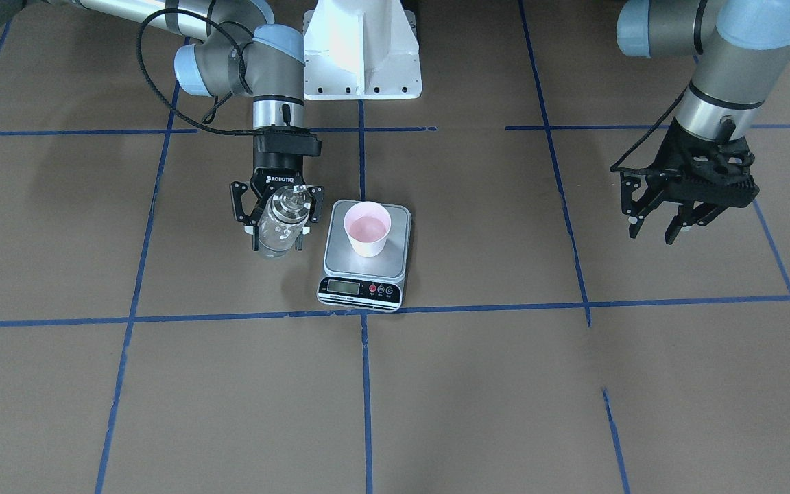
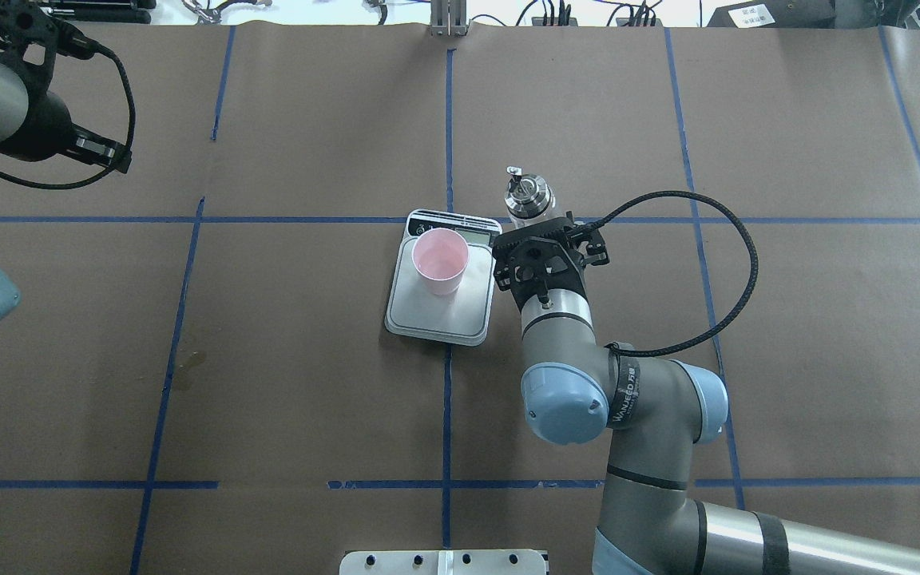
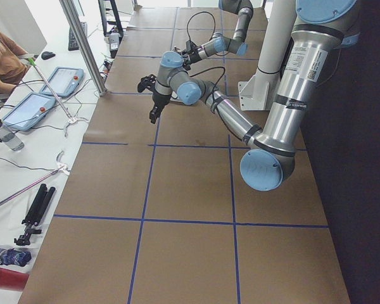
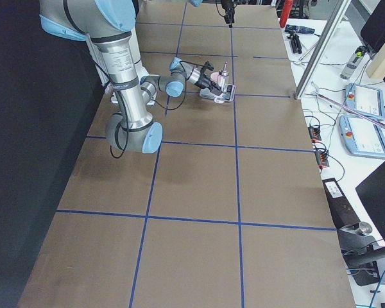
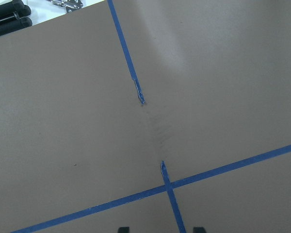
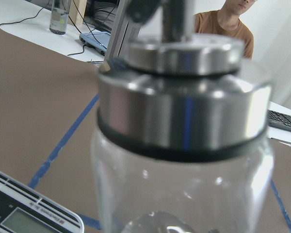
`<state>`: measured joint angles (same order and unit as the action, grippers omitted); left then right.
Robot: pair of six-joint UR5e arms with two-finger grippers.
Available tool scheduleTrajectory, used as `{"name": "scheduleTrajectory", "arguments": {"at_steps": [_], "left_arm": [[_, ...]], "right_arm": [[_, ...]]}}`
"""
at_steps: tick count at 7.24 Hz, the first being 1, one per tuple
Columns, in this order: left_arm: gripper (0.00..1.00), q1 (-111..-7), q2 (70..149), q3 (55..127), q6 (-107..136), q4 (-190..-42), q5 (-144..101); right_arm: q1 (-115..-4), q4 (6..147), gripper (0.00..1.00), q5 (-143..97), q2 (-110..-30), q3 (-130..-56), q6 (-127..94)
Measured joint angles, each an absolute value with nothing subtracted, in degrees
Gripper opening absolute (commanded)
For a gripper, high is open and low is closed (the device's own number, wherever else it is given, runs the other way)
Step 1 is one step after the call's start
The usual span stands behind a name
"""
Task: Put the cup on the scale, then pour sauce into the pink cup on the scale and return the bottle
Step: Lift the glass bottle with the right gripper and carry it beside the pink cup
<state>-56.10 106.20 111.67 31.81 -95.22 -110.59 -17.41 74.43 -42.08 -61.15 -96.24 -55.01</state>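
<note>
The pale pink cup (image 1: 367, 230) stands upright on the silver-grey scale (image 1: 395, 267), also in the overhead view, cup (image 2: 440, 259) on scale (image 2: 460, 319). My right gripper (image 1: 278, 226) is shut on the clear glass bottle (image 1: 280, 223), which it holds upright just beside the scale on the robot's right. From overhead the metal pour-spout cap (image 2: 527, 194) shows beyond the gripper (image 2: 530, 228). The bottle (image 6: 184, 121) fills the right wrist view. The sauce is not discernible. My left gripper (image 1: 662, 223) is open and empty, raised far to the robot's left.
Brown paper with blue tape lines (image 1: 364, 384) covers the table. The white robot base (image 1: 362, 48) stands behind the scale. Operator tablets and cables lie beyond the far table edge (image 4: 362, 102). The scale's display corner (image 6: 29, 216) shows in the right wrist view.
</note>
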Motion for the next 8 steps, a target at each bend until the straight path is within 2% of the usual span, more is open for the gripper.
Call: {"name": "scheduleTrajectory", "arguments": {"at_steps": [8], "left_arm": [[0.54,-56.16,105.56,111.56,31.48,-95.18,-110.82]], "right_arm": [[-17.04,93.76,0.00,-32.72,-59.68,-97.09,-39.52]]}}
